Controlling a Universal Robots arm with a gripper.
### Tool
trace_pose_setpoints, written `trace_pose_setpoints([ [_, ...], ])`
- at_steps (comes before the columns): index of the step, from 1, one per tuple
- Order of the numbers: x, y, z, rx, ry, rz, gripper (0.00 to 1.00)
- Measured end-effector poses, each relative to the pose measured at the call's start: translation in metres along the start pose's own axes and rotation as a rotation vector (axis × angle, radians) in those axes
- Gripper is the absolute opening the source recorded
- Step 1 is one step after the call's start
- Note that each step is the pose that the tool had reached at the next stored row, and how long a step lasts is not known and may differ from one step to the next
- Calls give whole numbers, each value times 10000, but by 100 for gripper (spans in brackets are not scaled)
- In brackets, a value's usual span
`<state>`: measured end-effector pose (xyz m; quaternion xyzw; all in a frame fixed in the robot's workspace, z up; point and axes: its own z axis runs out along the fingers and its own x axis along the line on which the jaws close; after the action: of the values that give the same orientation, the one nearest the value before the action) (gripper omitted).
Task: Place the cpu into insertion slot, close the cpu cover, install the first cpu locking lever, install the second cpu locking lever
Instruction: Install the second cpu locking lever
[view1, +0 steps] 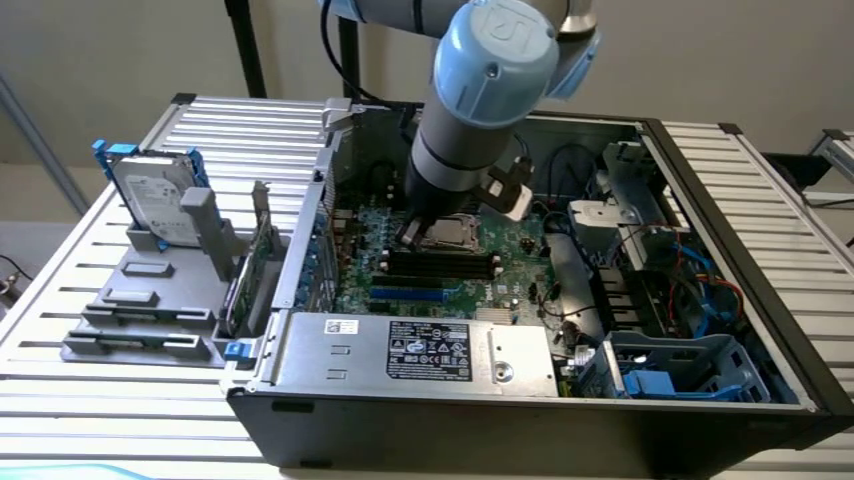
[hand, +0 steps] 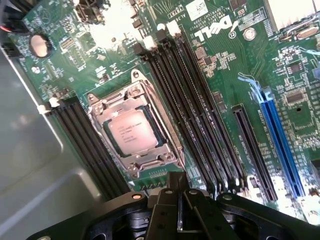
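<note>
A: Nearest the lens, the gripper (hand: 182, 210) is clenched on nothing, just short of the cpu cover (hand: 134, 131).

B: And the cpu (hand: 132, 134)?

A: Seated in the insertion slot (view1: 449, 232), left of centre in the wrist view, the cover's frame down around it. Square, no long axis, edges running diagonally. Probably light, stiff and fragile; press on the metal frame, not the chip.

1 cpu (hand: 134, 132), 1 cpu cover (hand: 135, 131), 1 hard drive (view1: 150, 195), perhaps 8 memory slots (hand: 192, 112).

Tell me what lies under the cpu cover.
Through the cut-out of the closed cpu cover shows the cpu, its pale face with printing. The insertion slot beneath is covered by both.
</note>
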<state>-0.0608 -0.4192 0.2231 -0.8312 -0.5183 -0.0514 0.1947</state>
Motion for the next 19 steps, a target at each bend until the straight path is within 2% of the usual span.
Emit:
trace_pose_setpoints([
  [4,50,-48,-161,-3,-5,2,11],
  [7,74,-52,-218,-16,-30,5,11],
  [11,91,-4,-225,-17,-32,7,11],
  [15,37,25,-224,-25,-24,34,11],
  [19,6,47,-170,-47,-6,85,11],
])
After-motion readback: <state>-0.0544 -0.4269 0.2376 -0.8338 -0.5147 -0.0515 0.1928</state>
